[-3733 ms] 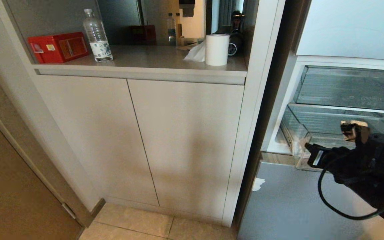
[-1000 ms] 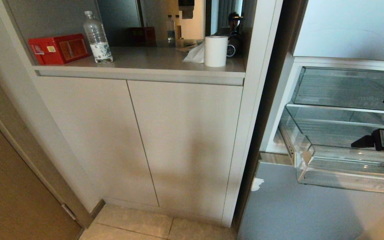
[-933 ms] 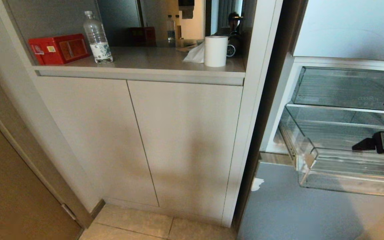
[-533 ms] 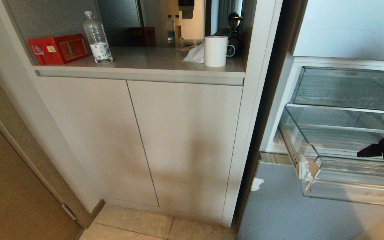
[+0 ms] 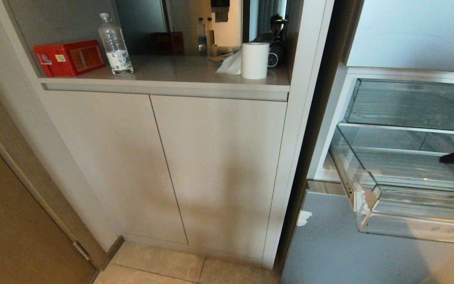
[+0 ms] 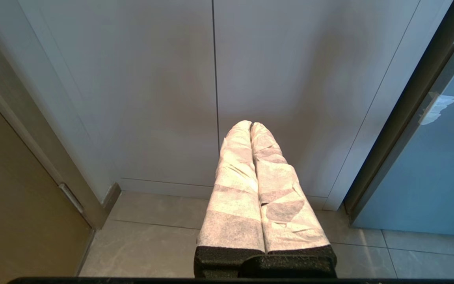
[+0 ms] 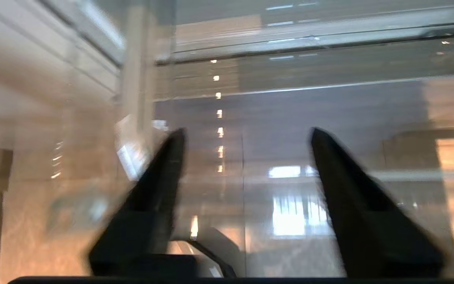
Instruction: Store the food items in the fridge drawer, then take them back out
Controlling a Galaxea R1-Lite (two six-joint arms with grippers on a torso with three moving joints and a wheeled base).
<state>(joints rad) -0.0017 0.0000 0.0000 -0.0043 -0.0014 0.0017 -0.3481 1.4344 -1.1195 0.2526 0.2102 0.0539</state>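
We have the fridge drawer (image 5: 416,221) pulled out and bare of food, so storing has not begun. Our right tool (image 7: 246,134) hangs over it, fingers well apart, holding nothing. Our left tool (image 6: 250,125) idles pressed together by the cabinet doors (image 5: 164,165). No food items show.

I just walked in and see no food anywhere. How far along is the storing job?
Done: the fridge drawer stands pulled out. In hand: the right gripper, open and empty, is above it. The left gripper hangs shut by the cabinet. Left: no food items show, so storing and retrieving remain.
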